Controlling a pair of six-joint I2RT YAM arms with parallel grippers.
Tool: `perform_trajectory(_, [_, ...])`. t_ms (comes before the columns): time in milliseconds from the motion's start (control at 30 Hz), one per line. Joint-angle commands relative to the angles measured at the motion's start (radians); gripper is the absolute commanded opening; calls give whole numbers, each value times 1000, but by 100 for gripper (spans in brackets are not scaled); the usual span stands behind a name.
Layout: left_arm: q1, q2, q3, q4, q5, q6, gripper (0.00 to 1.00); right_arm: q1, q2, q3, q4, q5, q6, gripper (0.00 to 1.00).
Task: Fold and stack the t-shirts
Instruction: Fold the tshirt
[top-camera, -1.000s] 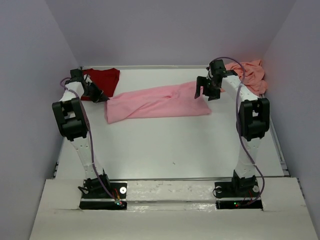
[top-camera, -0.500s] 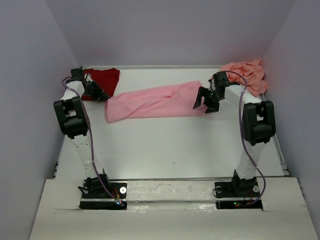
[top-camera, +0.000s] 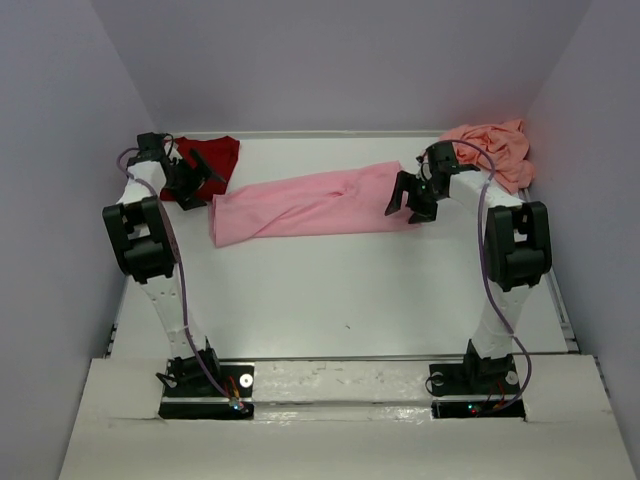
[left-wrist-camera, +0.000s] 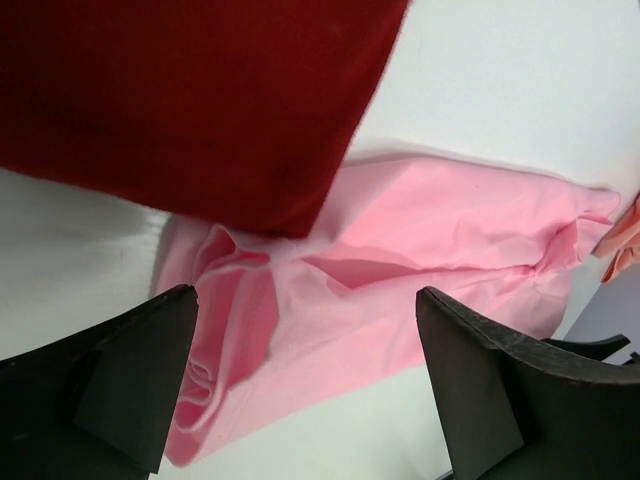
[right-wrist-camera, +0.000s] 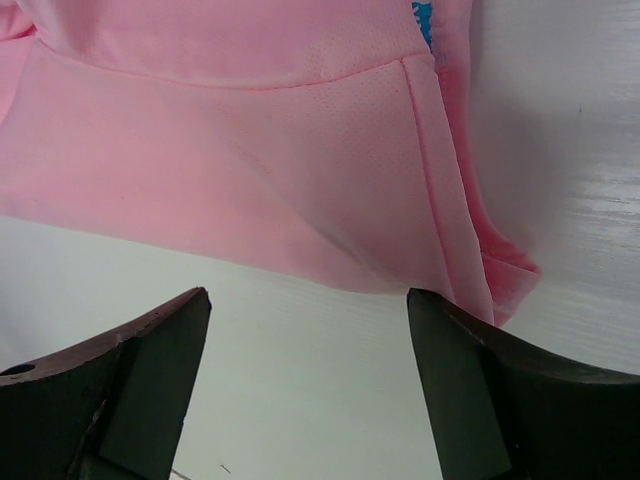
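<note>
The light pink t-shirt (top-camera: 310, 205) lies stretched in a long band across the back half of the table. The dark red t-shirt (top-camera: 212, 160) lies at the back left, its corner over the pink one's left end. The salmon-pink t-shirt (top-camera: 495, 145) is bunched in the back right corner. My left gripper (top-camera: 198, 178) hangs open just above the pink t-shirt's (left-wrist-camera: 430, 230) left end, beside the dark red t-shirt (left-wrist-camera: 180, 100), holding nothing (left-wrist-camera: 305, 320). My right gripper (top-camera: 410, 200) is open over the pink t-shirt's (right-wrist-camera: 230, 150) right end, nothing between its fingers (right-wrist-camera: 308, 310).
The white table (top-camera: 330, 290) is walled in by purple panels at the back and on both sides. The two arm bases stand at its near edge. A small blue patch (right-wrist-camera: 422, 20) shows at the pink t-shirt's right edge.
My left gripper has gone from shut to wide open at the pink t-shirt's left end. The right gripper came forward and down over the pink t-shirt's right end, staying open.
</note>
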Motion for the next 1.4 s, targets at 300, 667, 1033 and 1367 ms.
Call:
perform_trajectory(300, [1, -409, -368, 60, 14, 8, 99, -61, -73, 54, -23, 24, -45, 85])
perform_trajectory(667, [1, -481, -550, 9, -45, 11, 99, -92, -26, 68, -17, 15, -74, 85])
perform_trajectory(1033, [1, -489, -577, -6, -113, 29, 99, -101, 48, 88, 32, -17, -72, 82])
perform_trajectory(1367, [1, -443, -586, 33, -153, 43, 99, -101, 68, 46, 70, -30, -75, 55])
